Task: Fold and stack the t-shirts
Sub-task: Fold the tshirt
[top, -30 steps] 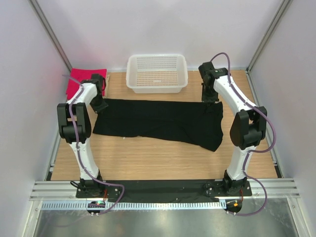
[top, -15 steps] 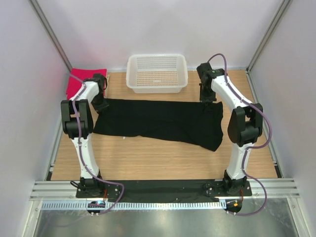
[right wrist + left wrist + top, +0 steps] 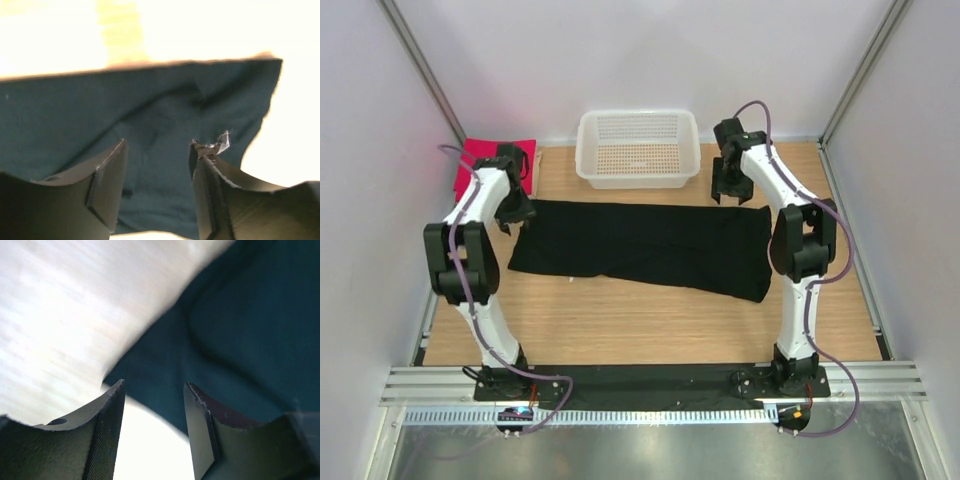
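Observation:
A large black t-shirt lies spread flat across the middle of the wooden table, folded into a wide band. My left gripper hovers at its far left corner, jaws open with nothing between them; the left wrist view shows dark cloth just beyond the fingers. At the far right corner my right gripper is open too, and the cloth lies under its empty fingers. A bright pink-red t-shirt lies folded at the back left.
A white mesh basket stands at the back centre, between the two grippers. Pale walls close in the table on the left, right and back. Bare wood shows in front of the black shirt.
Both grippers have opened and let go of the black shirt's far corners, which now lie flat. The right wrist has drawn slightly toward the back of the table.

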`<state>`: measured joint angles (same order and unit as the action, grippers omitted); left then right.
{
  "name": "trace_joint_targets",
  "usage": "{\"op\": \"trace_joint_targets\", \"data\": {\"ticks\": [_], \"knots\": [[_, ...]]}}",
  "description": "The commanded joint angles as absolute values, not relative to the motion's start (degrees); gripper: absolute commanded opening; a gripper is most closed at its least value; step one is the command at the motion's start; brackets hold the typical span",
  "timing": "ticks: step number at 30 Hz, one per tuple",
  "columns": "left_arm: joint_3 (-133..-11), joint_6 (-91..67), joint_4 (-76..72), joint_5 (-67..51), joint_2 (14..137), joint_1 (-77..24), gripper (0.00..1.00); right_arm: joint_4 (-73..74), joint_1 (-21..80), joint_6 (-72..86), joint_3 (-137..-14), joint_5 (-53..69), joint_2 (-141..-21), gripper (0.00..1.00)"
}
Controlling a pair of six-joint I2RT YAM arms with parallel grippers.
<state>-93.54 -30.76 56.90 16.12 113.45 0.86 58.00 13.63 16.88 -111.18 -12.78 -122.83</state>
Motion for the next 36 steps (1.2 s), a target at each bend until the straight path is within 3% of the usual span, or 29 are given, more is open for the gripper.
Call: {"op": "trace_joint_targets", "data": {"ticks": [1,8,14,27,36], "knots": [[-87.56,-30.14,58.10,11.80,101.01,0.53,0.52,65.20,13.36,18.63,-112.16,-12.92,-114.45,0.60],[-74.63,-30.41,53.62,-2.33,89.39,-1.14,0.49,60.83,13.10,19.77,-83.55,-10.81,-95.03,0.61],[-69.17,-32.08,49.75,-9.31,88.32,-1.14,0.43,59.15,11.69,21.36,-71.74,-10.81,-89.48,0.58],[-67.41,-31.38,47.55,-11.08,95.97,2.37,0.41,56.35,10.02,22.59,-60.47,-7.30,-87.97,0.56],[-67.50,-31.11,46.76,-10.11,99.75,3.69,0.40,54.58,9.49,21.45,-58.62,-5.79,-90.88,0.35]]}}
